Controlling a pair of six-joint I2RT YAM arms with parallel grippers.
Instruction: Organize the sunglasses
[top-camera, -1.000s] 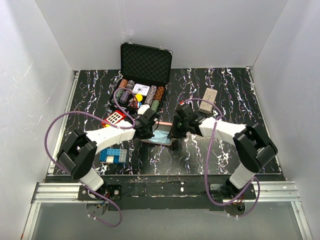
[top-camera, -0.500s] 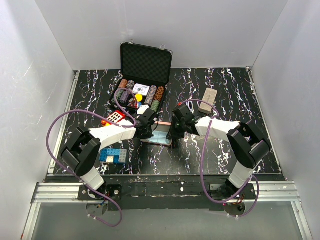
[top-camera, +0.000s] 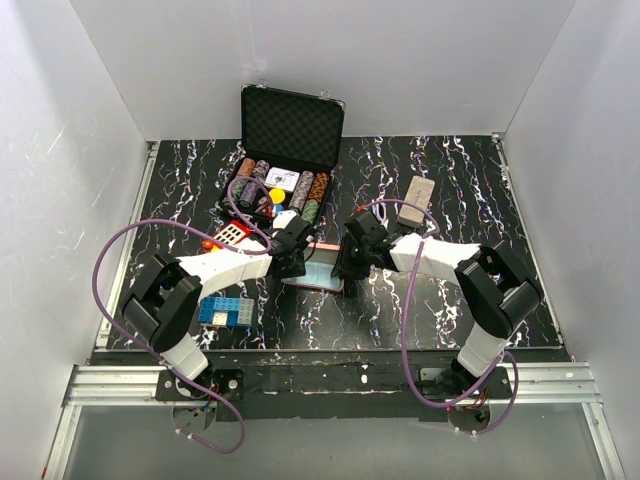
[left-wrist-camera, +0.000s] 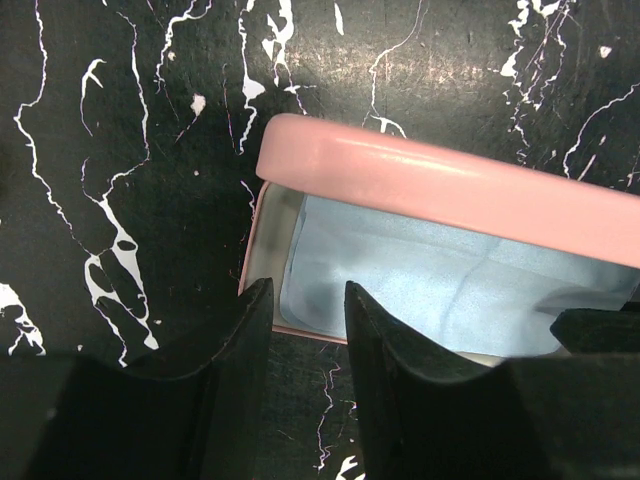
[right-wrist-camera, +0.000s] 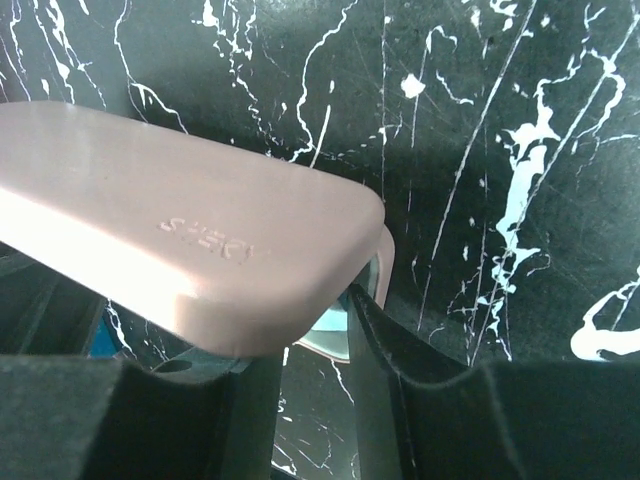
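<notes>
Left gripper (left-wrist-camera: 307, 290) first: its jaws stand a little apart over the near rim of the pink hard-shell oblong glasses case (left-wrist-camera: 262, 250), clamping nothing. The right gripper (right-wrist-camera: 312, 335) is at the opposite end, jaws likewise parted with the case's rounded corner between them. One finger is hidden under the lid, so whether it touches the shell I cannot tell, but no grip shows. The case lies on the black white-veined marble-look table (left-wrist-camera: 120, 150) between the two arms, its glossy pink lid (right-wrist-camera: 180, 250) tilted up off the base and a soft light blue cloth (left-wrist-camera: 400, 280) spread inside. As for the sunglasses, I can't pick out either pair: only cloth shows in the open case, and anything beneath it is hidden. This looks like work on the lid of this case, most likely shutting it, though opening can't be ruled out. If shutting, the next move calls for both ends pressed down evenly, fingers clear of the rim and the cloth kept out of the seam. A grey-brown oblong case (top-camera: 414, 201) waits well apart, further back on the right.
</notes>
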